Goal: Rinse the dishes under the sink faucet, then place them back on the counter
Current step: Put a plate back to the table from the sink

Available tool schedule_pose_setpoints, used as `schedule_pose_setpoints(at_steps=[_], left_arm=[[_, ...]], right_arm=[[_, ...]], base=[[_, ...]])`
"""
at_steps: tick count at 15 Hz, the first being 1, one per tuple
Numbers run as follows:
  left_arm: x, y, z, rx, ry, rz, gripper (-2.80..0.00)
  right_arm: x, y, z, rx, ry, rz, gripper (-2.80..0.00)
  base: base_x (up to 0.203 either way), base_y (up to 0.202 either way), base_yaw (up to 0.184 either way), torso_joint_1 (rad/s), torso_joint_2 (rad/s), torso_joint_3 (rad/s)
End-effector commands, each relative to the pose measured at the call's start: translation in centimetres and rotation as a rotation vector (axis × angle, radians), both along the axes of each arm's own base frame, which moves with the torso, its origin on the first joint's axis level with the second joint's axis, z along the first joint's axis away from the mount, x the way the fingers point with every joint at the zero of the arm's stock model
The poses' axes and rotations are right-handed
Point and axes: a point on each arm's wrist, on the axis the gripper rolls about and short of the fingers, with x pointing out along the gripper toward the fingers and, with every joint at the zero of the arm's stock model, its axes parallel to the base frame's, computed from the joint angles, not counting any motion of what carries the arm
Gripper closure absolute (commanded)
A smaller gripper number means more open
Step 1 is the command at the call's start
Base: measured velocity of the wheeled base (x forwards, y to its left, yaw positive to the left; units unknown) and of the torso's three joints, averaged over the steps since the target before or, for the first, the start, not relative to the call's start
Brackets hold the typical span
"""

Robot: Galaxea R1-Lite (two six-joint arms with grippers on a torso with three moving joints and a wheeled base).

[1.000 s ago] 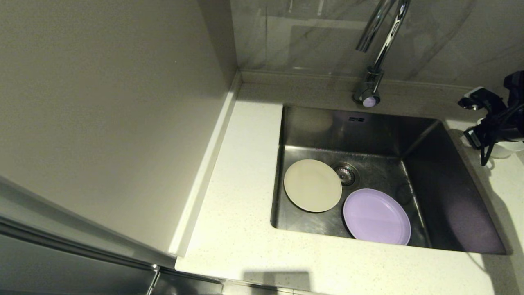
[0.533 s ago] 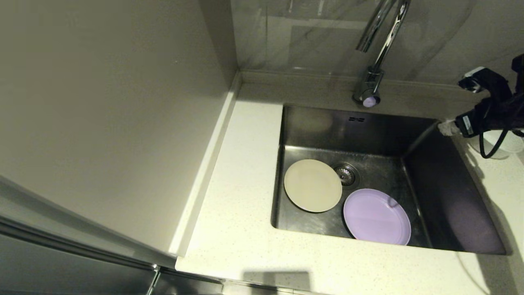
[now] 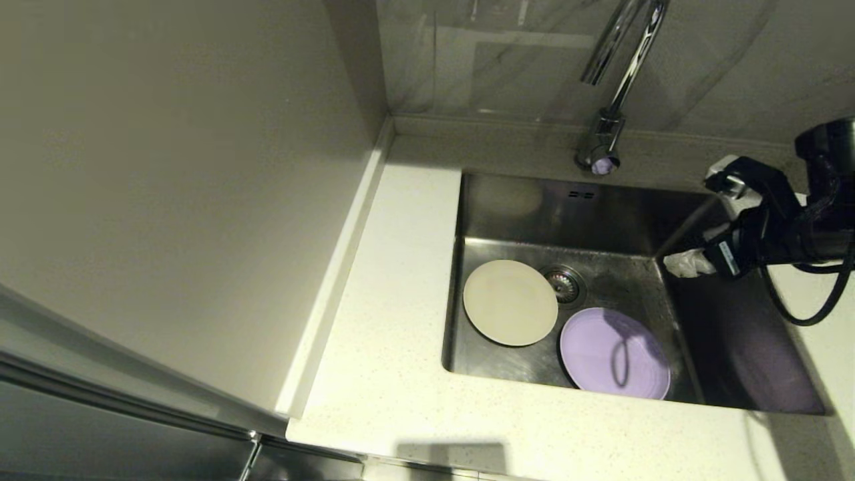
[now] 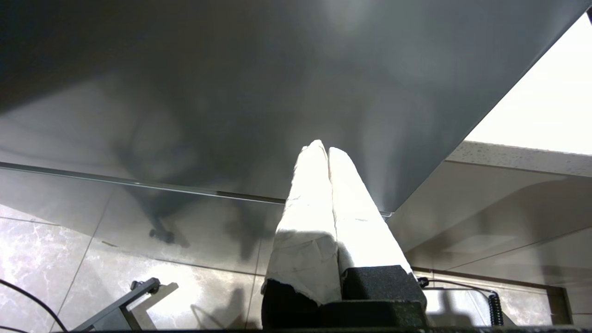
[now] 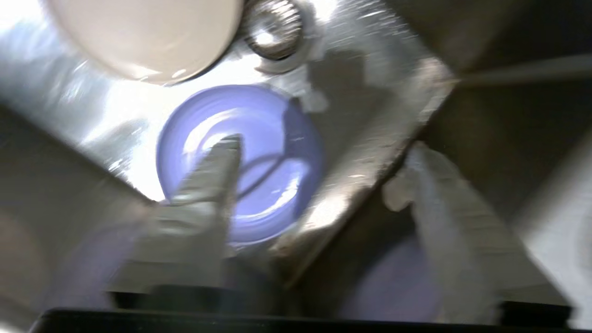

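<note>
The right gripper point(image 3: 709, 227) hangs over the right-hand edge of the sink point(image 3: 741, 334), its two white-wrapped fingers point(image 5: 208, 185) spread well apart with nothing between them, pointing down toward the basin. Seen from the right wrist, the purple plate point(image 5: 240, 162) lies below the fingers on the steel floor, with the cream plate point(image 5: 148, 32) just beside it and the round drain point(image 5: 273, 27) next to both. From the head view the cream plate point(image 3: 510, 302) sits at the left of the basin floor, almost touching the drain point(image 3: 564, 283), while the purple plate point(image 3: 614, 353) rests near the front wall; the gripper's cable casts a looped shadow across it. The chrome tap point(image 3: 611, 87) rises behind the sink from the speckled counter point(image 3: 394, 334). The left gripper point(image 4: 323, 152) stays parked down by a dark cabinet front, fingers pressed together and holding nothing
</note>
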Motion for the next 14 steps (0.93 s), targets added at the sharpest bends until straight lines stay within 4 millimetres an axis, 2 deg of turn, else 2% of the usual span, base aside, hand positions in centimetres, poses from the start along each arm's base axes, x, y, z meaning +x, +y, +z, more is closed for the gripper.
schedule_pose_setpoints(at_steps=[1, 4, 9, 14], left_arm=[[0.0, 0.0, 0.0, -0.001, -0.004, 0.0, 0.0], [0.0, 0.0, 0.0, -0.001, -0.004, 0.0, 0.0], [0.0, 0.0, 0.0, -0.001, -0.004, 0.0, 0.0], [0.0, 0.0, 0.0, -0.001, -0.004, 0.0, 0.0]], right_arm=[[0.4, 1.2, -1.6, 0.001, 0.053, 0.043, 0.0], [2.3, 2.4, -3.9, 0.003, 0.115, 0.085, 0.0], [7.0, 5.0, -6.5, 0.001, 0.149, 0.147, 0.0], [10.3, 6.2, -10.2, -0.019, 0.198, 0.15, 0.0]], base=[[0.0, 0.0, 0.0, 0.0, 0.0, 0.0], [0.0, 0.0, 0.0, 0.0, 0.0, 0.0], [0.0, 0.0, 0.0, 0.0, 0.0, 0.0], [0.0, 0.0, 0.0, 0.0, 0.0, 0.0]])
